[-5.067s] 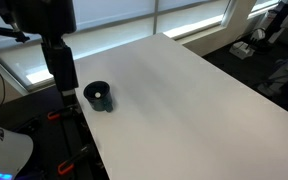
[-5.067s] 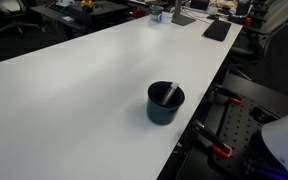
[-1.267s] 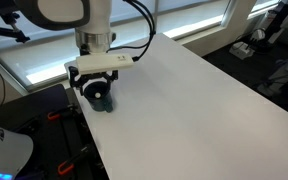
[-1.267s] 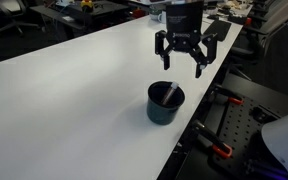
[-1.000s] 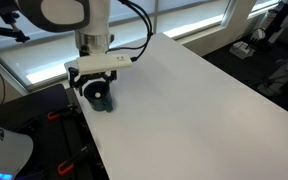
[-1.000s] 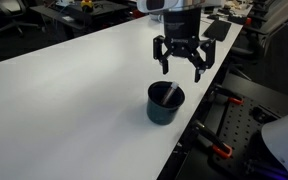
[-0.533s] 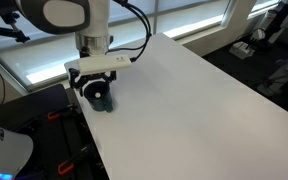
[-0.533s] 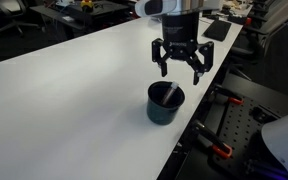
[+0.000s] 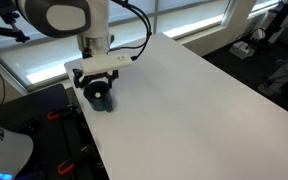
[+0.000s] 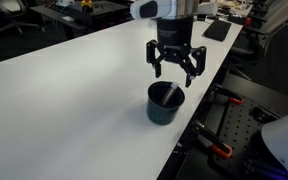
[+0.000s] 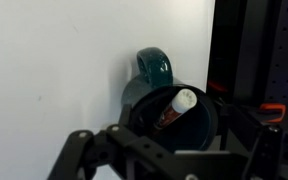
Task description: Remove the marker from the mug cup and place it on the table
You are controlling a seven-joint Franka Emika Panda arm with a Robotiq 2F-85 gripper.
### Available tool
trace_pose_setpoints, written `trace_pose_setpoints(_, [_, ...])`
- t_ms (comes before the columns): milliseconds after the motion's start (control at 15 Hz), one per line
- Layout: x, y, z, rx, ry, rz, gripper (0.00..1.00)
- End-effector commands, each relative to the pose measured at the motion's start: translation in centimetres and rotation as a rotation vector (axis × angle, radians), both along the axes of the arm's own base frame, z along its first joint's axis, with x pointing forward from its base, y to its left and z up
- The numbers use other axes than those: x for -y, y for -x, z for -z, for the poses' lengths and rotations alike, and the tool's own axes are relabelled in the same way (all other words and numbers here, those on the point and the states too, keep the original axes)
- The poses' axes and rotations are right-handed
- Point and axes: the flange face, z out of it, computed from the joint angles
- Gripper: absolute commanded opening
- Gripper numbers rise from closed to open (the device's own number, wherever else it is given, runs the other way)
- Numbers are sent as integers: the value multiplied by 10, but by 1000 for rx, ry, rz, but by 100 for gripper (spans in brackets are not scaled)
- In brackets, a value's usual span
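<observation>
The dark mug cup (image 10: 165,103) stands near the edge of the white table (image 10: 64,90). It also shows in an exterior view (image 9: 100,97) and in the wrist view (image 11: 164,105), with its handle pointing away. The reddish marker (image 11: 175,107) with a white cap leans inside the mug; its tip shows as a thin stick in an exterior view (image 10: 171,95). My gripper (image 10: 173,73) is open and hovers just above the mug's rim, jaws spread to either side. It also shows in an exterior view (image 9: 96,80). It holds nothing.
The mug sits close to the table's edge; beyond it are black stands with orange clamps (image 10: 220,150). Dark objects (image 10: 217,30) lie at the table's far end. Windows (image 9: 174,15) run behind the table.
My gripper has come in over the table and lowered steadily toward the mug, staying open. The mug and marker have not moved.
</observation>
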Motion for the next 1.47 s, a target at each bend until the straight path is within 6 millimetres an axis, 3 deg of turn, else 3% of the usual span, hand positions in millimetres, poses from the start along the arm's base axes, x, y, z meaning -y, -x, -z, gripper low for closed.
trace_pose_setpoints(0, [-8, -1, 7, 13, 0, 23, 98])
trace_pose_setpoints(133, [-10, 0, 10, 6, 3, 22, 94])
trace_pose_setpoints(267, [-11, 1, 11, 2, 6, 29, 83])
trace_pose_setpoints(333, [-11, 1, 12, 1, 7, 37, 70])
trace_pose_setpoints(467, [-10, 0, 11, 4, 8, 43, 64])
trace_pose_setpoints(600, [-9, -1, 11, 6, 10, 52, 66])
trace_pose_setpoints(733, [-9, -2, 11, 7, 12, 54, 62])
trace_pose_setpoints(867, [-9, -2, 11, 11, 15, 53, 69])
trace_pose_setpoints(1000, [-9, -3, 12, 12, 18, 52, 68])
trace_pose_setpoints(1400, [-9, -3, 13, 18, 37, 53, 58])
